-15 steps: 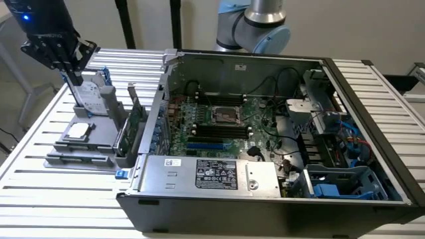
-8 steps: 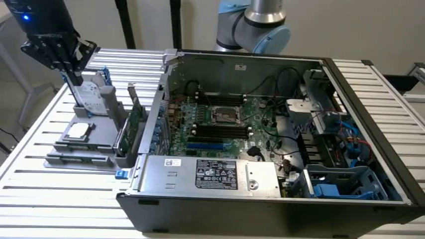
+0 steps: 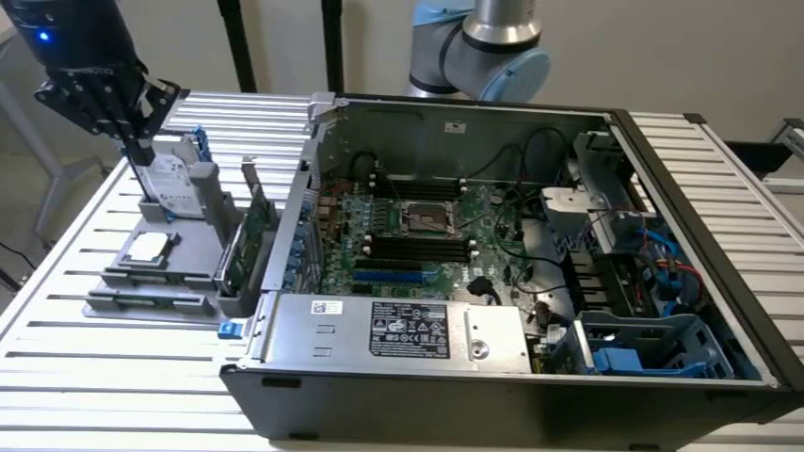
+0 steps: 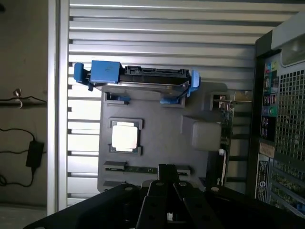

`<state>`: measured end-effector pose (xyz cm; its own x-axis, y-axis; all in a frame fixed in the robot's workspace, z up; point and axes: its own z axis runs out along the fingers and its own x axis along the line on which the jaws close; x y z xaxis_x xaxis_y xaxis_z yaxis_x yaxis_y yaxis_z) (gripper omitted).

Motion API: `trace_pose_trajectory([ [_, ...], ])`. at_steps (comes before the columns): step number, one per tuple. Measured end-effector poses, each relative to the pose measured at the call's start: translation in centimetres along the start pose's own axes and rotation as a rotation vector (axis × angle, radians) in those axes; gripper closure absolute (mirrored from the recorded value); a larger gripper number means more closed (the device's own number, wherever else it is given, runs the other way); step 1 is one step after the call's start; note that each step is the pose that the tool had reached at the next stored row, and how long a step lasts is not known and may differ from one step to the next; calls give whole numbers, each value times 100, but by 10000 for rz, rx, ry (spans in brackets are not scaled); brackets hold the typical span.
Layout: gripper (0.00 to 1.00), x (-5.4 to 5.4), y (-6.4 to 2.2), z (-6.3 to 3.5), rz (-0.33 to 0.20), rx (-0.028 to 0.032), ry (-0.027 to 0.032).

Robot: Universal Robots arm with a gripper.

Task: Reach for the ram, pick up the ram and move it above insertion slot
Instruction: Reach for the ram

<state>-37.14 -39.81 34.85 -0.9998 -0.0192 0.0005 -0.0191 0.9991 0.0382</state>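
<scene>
Well short of the ram, fingers clenched on nothing

Seen in the exterior view, the gripper hangs over the hard drive at the twelve o'clock end of the grey tray. Its fingers are pressed together and empty. The ram stands on its long edge in its groove at the six o'clock end of that tray, well apart from the gripper, with the processor chip between the two.

To my eye the reach is barely under way. Doing it well means parting the fingers before they come down. They should line up across the stick's thin width near its middle, then drop straight so the groove walls aren't knocked.

At three o'clock of the tray the taller green card stands on edge, near enough to clip on a wide swing. Beyond it the open computer case sits on the bench. Its wall has to be cleared on the way to the insertion slots, which look unoccupied
</scene>
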Motion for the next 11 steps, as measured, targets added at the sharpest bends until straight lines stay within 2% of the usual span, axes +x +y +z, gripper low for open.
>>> trace_pose_trajectory([
  [5, 89, 44, -189, 13, 0, 1, 1],
  [11, 89, 90, -363, 54, 2, 2, 2],
])
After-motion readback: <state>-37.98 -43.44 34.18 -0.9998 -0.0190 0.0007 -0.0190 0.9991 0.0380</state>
